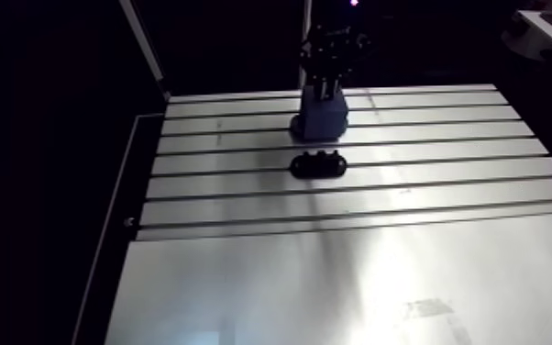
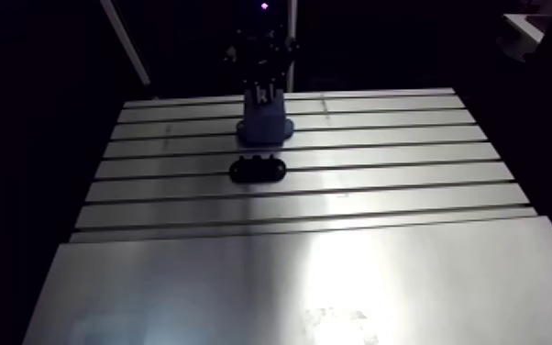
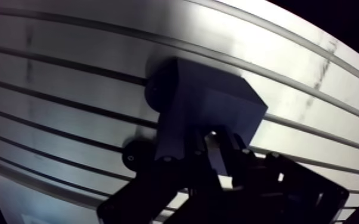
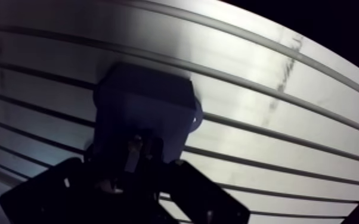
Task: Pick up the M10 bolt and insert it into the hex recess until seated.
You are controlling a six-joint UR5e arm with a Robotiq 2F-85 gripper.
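Note:
A blue block stands on the slotted table near its back edge. My gripper hangs straight over it, fingertips at the block's top. In the wrist view the blue block fills the space just ahead of and under the dark fingers. They stand close together around a slim pale shaft, which looks like the M10 bolt. The block's top face under the fingers is hidden, so no hex recess shows.
A low black holder with three bumps on top lies two slots in front of the blue block. A black rounded end shows beside the block in the wrist view. A smooth plate covers the table's near half.

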